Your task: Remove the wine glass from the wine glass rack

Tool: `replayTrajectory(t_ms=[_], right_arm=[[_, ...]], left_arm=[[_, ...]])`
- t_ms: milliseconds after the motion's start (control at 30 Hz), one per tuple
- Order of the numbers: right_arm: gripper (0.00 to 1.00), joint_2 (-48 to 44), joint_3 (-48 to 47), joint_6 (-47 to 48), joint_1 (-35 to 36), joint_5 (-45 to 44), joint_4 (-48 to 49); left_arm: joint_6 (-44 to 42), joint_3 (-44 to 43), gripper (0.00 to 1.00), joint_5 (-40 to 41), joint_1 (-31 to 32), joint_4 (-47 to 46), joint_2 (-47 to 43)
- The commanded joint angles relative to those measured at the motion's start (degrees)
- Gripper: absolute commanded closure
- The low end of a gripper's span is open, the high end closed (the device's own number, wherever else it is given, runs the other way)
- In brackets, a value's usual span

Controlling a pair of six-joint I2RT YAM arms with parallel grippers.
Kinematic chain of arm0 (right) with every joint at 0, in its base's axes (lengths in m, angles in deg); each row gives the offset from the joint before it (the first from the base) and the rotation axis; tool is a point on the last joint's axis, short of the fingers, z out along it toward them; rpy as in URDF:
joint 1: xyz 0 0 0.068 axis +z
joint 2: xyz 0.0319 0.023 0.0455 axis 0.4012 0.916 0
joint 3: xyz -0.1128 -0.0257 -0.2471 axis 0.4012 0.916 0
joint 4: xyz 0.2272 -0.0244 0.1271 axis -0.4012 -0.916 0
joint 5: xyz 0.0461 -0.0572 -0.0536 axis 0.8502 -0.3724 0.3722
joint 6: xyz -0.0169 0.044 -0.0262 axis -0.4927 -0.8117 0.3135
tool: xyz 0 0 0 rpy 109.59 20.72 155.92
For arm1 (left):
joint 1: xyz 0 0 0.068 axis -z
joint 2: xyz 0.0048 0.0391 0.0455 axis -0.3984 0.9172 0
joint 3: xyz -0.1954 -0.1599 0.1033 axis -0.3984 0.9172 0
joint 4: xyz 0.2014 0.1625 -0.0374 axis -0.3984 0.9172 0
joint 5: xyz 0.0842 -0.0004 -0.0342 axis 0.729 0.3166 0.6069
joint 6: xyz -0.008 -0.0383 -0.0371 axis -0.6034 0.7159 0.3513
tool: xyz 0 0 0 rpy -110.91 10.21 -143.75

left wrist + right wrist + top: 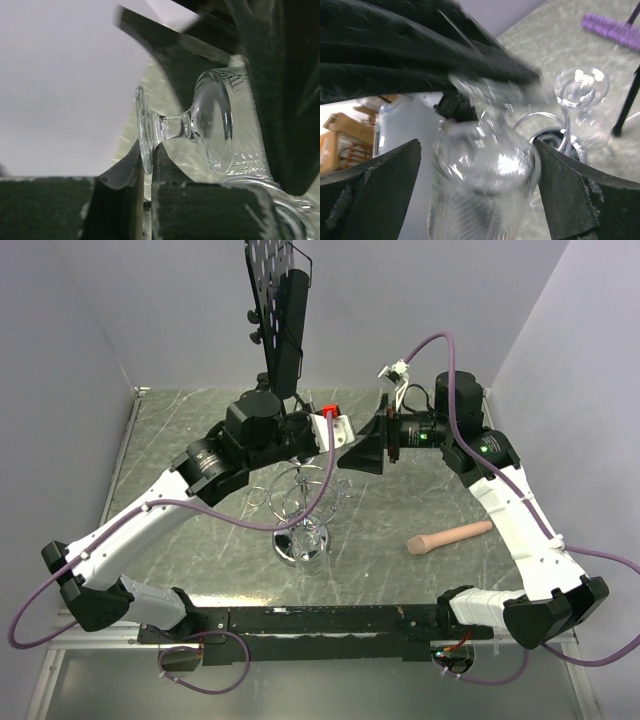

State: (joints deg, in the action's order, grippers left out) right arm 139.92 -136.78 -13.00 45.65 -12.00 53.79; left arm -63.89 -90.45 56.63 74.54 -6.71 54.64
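Observation:
In the left wrist view the clear wine glass (pixel 212 125) lies sideways, and my left gripper (pixel 146 150) is shut on the edge of its round foot (pixel 141 125). In the right wrist view its ribbed bowl (pixel 485 180) sits between the fingers of my right gripper (pixel 477 150), which stands open, with a gap at the left finger (pixel 380 180). The chrome wine glass rack (pixel 300 502) stands mid-table on its shiny base (pixel 303 545), just below both grippers (pixel 335 435) (pixel 358 455). Its wire loops (pixel 540 117) show behind the glass. From above, the glass hardly shows.
A wooden peg (pixel 450 536) lies on the table to the right of the rack. A black perforated music stand (pixel 275 300) rises at the back, one leg (pixel 627 105) near the rack. Purple cables (pixel 320 490) trail over the rack. Walls close in on three sides.

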Motion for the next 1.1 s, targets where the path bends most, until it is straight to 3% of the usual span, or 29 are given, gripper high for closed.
replayTrajectory(t_ms=[0,267,633,767,867,1067], right_arm=[[0.00,-1.46,-1.71,0.66,0.50,0.28,5.89],[0.00,-1.28,-3.29,2.06,0.24,-1.74,4.31],[0.00,-2.78,-6.72,5.84,-7.23,-2.45,2.02],[0.00,-7.07,-4.10,16.36,-7.15,-3.84,1.40],[0.00,-13.83,5.03,24.97,-6.36,-11.92,6.57],[0.08,-19.56,13.58,39.32,-0.30,-23.35,13.26]], left_arm=[[6.70,-2.32,0.99,-4.29,-1.23,-0.17,1.08],[10.31,-1.88,0.99,-5.69,-3.61,0.27,1.08],[18.48,-3.72,0.99,-11.05,-10.02,2.55,2.31],[22.43,-4.16,0.99,-13.77,-12.65,2.90,2.49],[24.80,-4.51,0.99,-16.85,-14.24,3.25,2.75],[29.12,-7.41,0.99,-23.09,-16.70,5.01,5.30]])
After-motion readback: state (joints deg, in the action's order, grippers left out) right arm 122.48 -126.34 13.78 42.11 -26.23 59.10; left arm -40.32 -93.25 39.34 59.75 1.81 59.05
